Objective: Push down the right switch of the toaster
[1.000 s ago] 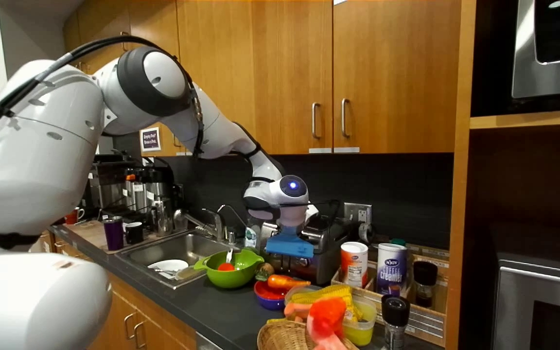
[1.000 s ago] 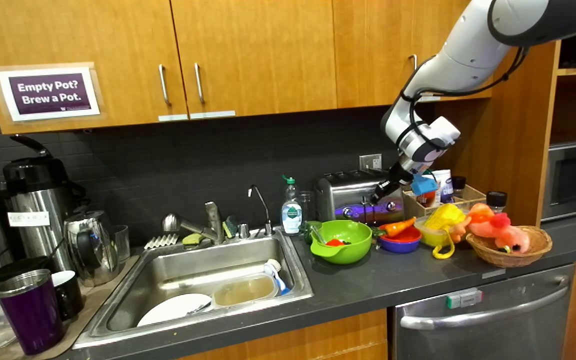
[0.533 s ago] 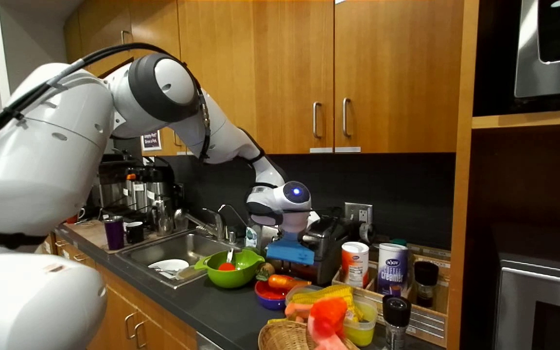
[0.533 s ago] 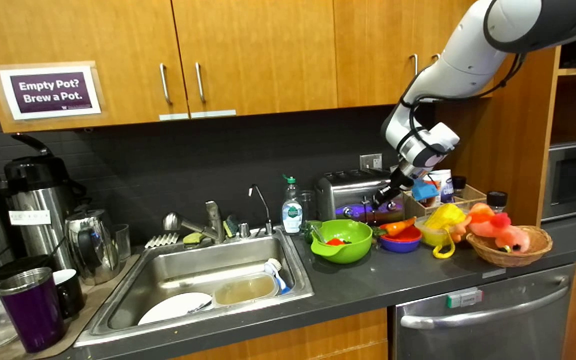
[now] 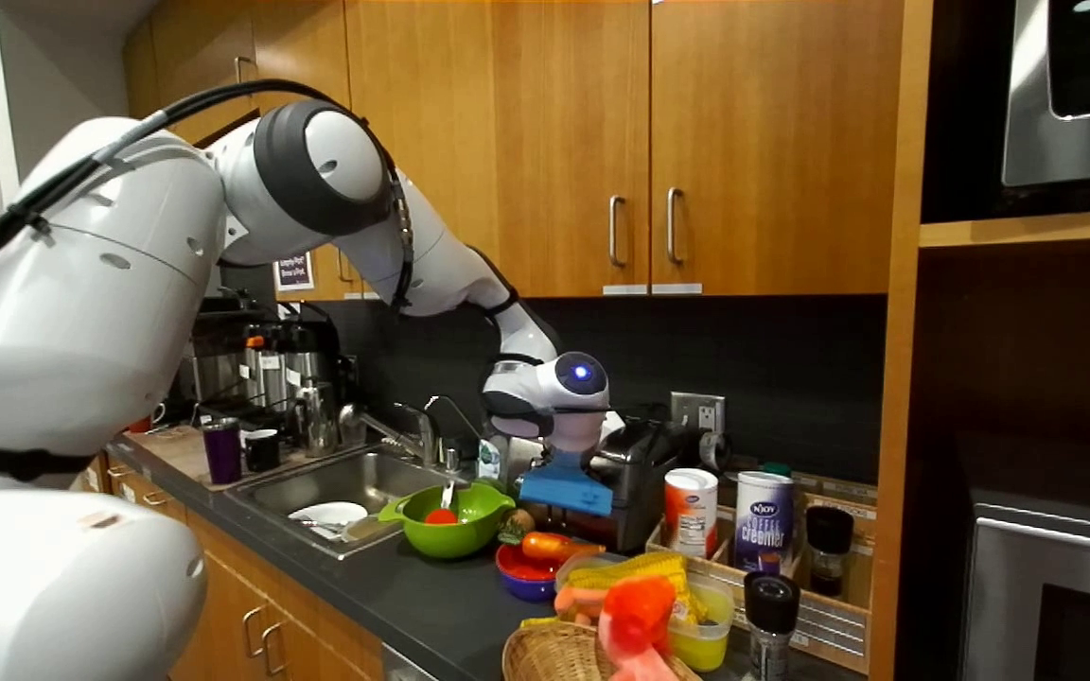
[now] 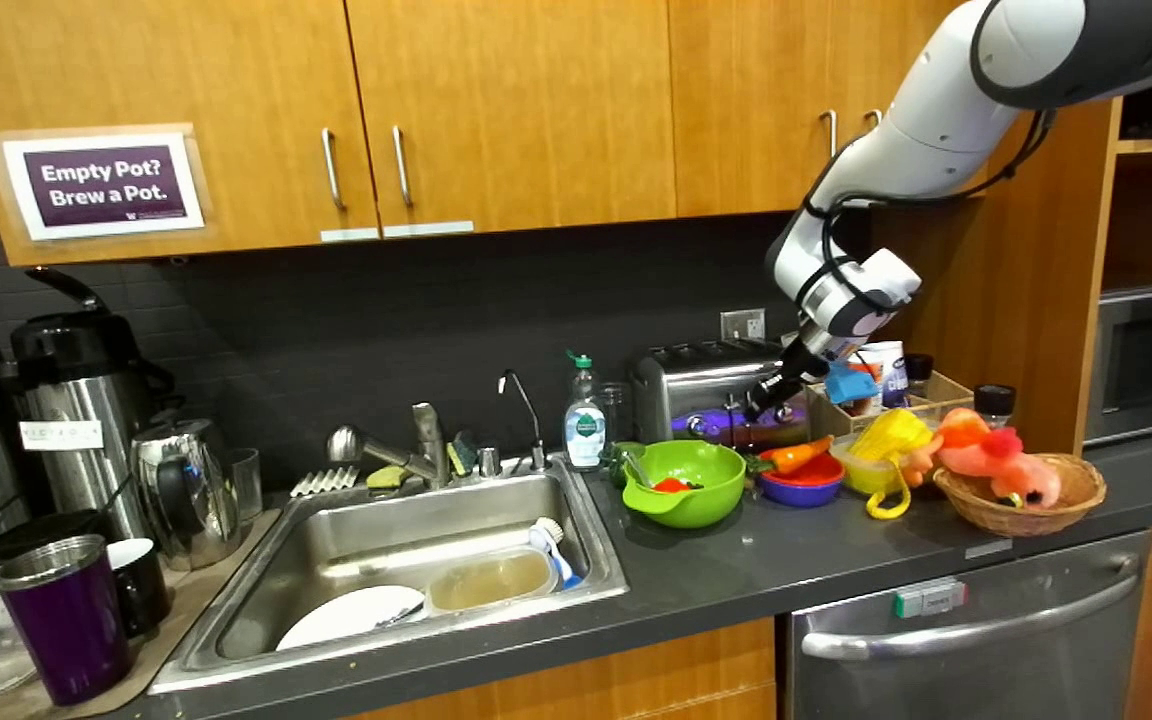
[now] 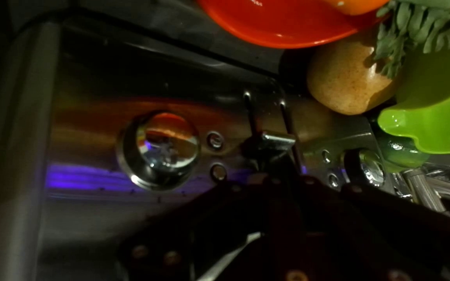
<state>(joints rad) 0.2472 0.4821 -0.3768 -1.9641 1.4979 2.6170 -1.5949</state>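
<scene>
Wrist view: the toaster [image 7: 217,113] shows close up, its control face turned to view, with two round knobs [image 7: 166,146] and a shiny switch tab [image 7: 277,140] between them. In an exterior view the tool [image 6: 753,406], clenched to a narrow tip, ends just in front of that face; whether it touches a switch, and which one, cannot be told. In both exterior views the toaster stands upright at the back of the worktop [image 6: 786,555], long axis along the dark wall [image 6: 386,330], front pointing out into the room; in an exterior view it sits between the dish-soap bottle [image 6: 585,425] and the wooden box [image 6: 946,392].

Compared with a second ago, the tool is slightly lower in front of the toaster, which keeps its place; against half a second ago, the change is barely visible.

The dark grey worktop also carries a green bowl [image 6: 691,508], a blue-and-red bowl [image 6: 800,495] with a carrot [image 6: 798,456] across it, and a wicker basket [image 6: 1021,517]; a steel sink [image 6: 604,545] is let into it. Wooden cupboards [image 6: 526,120] hang above, one bearing a sign [image 6: 104,186].
</scene>
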